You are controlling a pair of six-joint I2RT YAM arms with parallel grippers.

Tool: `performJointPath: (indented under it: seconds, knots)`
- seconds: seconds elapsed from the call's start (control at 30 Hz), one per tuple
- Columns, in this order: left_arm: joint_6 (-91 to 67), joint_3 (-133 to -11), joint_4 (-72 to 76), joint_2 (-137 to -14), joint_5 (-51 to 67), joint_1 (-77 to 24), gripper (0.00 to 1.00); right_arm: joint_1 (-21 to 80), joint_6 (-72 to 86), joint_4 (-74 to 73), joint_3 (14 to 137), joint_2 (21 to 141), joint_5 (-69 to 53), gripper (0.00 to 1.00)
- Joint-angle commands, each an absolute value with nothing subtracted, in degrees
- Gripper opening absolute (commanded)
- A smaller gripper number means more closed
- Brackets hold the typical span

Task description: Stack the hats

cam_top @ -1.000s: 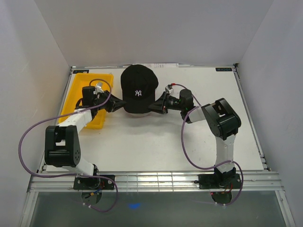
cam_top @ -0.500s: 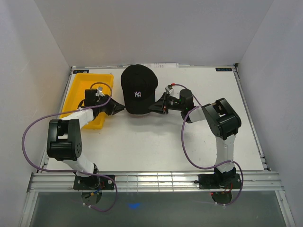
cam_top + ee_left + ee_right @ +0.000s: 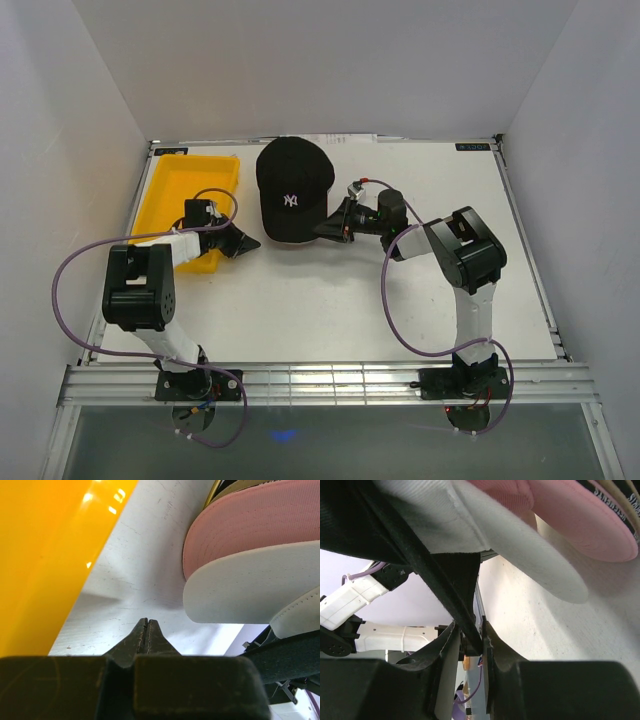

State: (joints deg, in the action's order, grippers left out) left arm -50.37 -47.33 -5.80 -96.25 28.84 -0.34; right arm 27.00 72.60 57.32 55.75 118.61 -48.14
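A black cap with a small white logo tops the stack of hats at the table's back middle. In the left wrist view a pink brim lies under a white brim, with the black brim at lower right. My left gripper is shut and empty, low on the table left of the stack, its tips short of the brims. My right gripper is shut on the black cap's brim at the stack's right side; white and pink brims show beyond.
A yellow tray sits left of the stack, its wall close beside my left gripper. White walls enclose the table on three sides. Purple cables loop from both arms over the near table.
My left gripper has let go of the stack and moved down and slightly toward me, shutting empty. The right gripper keeps its hold on the black brim.
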Motion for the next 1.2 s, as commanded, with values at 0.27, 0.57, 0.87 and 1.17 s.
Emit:
performJointPath:
  seconds: [0.27, 0.57, 0.87, 1.17]
  knots:
    - [-50.01, -48.95, -5.89, -90.36, 33.03, -0.09, 0.00, 26.89, 63.73, 37.57, 57.56, 122.26, -41.93, 0.08]
    - [-48.08, -53.08, -9.93, -86.05, 33.05, -0.09, 0.00, 26.89, 59.06, 30.94, 59.41, 122.69, -39.73, 0.08]
    - [-47.37, -54.58, -13.27, -82.27, 31.38, -0.09, 0.00, 26.90, 57.22, 27.60, 60.29, 124.45, -38.32, 0.08]
    - [-47.11, -55.72, -15.11, -79.37, 32.17, -0.09, 0.00, 26.98, 55.55, 24.44, 60.91, 126.30, -35.77, 0.08]
